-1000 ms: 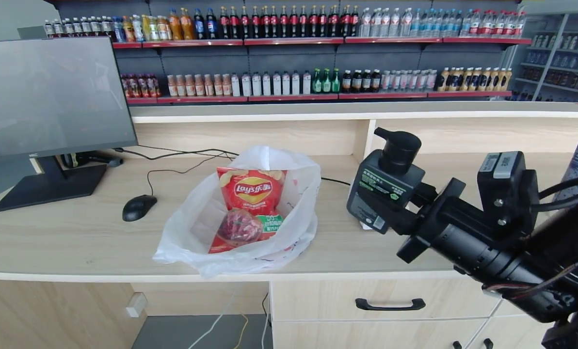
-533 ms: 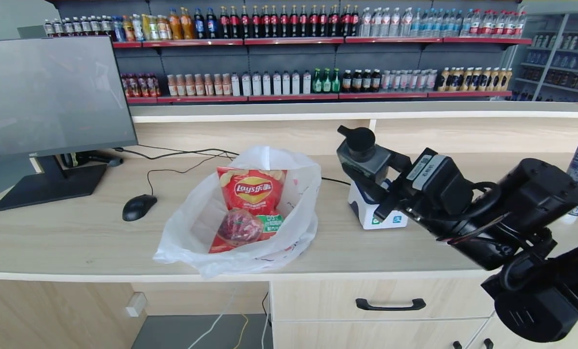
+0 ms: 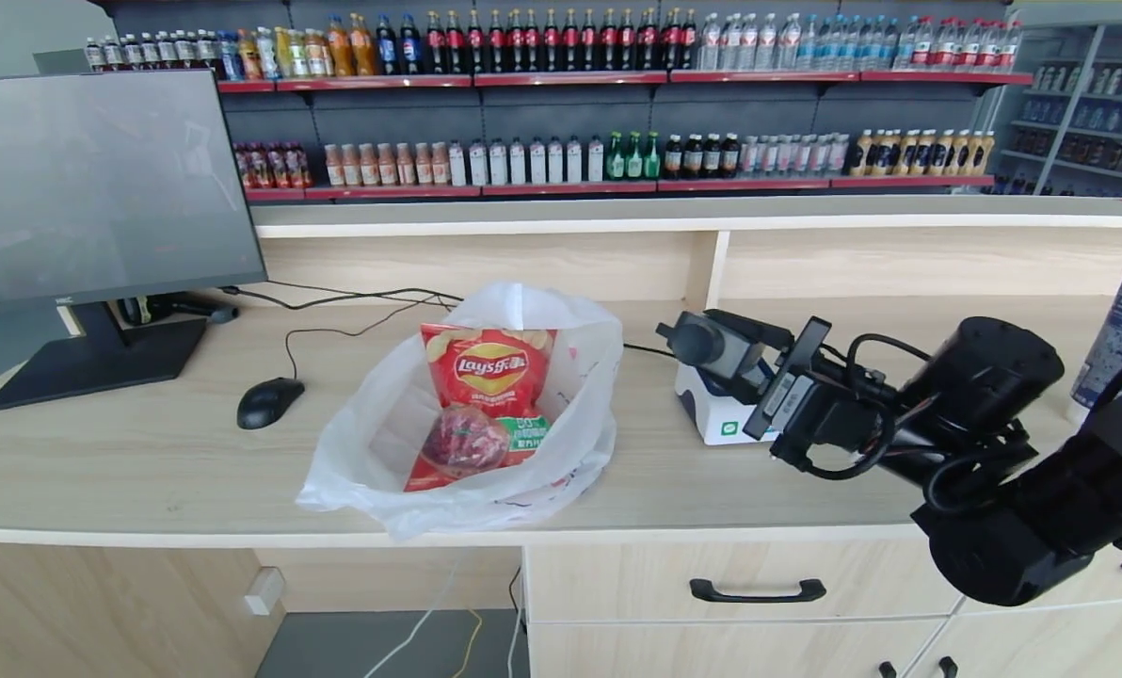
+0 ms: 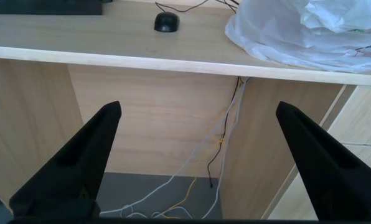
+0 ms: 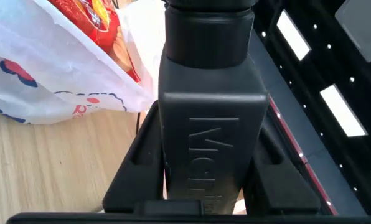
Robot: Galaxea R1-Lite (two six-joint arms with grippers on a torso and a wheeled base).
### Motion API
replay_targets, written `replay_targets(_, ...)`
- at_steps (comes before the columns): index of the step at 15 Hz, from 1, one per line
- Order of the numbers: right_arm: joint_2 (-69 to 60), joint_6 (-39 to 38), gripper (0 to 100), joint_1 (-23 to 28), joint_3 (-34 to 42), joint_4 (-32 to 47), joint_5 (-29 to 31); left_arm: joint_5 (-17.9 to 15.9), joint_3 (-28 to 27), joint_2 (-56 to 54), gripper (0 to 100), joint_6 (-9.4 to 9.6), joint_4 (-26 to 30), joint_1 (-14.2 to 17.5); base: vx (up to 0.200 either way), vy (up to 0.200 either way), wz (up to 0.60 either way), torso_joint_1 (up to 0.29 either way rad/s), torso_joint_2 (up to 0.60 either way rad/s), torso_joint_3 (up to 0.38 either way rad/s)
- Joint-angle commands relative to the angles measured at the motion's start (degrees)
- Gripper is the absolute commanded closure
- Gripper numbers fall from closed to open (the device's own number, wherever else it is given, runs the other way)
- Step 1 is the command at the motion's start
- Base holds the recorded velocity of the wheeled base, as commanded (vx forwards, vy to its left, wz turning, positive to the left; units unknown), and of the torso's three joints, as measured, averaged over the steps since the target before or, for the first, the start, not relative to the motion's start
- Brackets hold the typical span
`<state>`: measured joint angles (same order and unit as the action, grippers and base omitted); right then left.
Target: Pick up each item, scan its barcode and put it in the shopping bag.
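Left gripper hangs spread in front of the counter; right gripper pinches the pump bottle by the scanner

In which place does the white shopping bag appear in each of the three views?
Head view: the shopping bag lies in the middle of the counter, the mouse to its left.
Left wrist view: the bag lies at the counter's front edge, apart from the mouse.
Right wrist view: the bag lies to the left of the black bottle.
Shared landmark: the wooden counter under the bag.
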<state>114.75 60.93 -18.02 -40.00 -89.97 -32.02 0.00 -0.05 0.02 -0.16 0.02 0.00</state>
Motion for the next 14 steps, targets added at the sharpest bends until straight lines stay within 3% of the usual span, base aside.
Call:
replay_targets(1,3.4,0.5,100,1.9,-0.7,0.0,-1.1,0.0,0.0,0.0,0,-0.11,0.0,0.0,0.000,0.000,0.00,0.000,0.00,0.000)
replay_targets(4,7.6,1.3,100,2.6,-6.6,0.0,-5.8,0.0,0.0,0.0,0,-0.11,0.0,0.0,0.000,0.000,0.00,0.000,0.00,0.000)
replay_targets(14,8.7,3.0,100,3.3,-5.7,0.0,-5.9,0.0,0.0,0.0,0,-0.11,0.0,0.1,0.000,0.000,0.00,0.000,0.00,0.000)
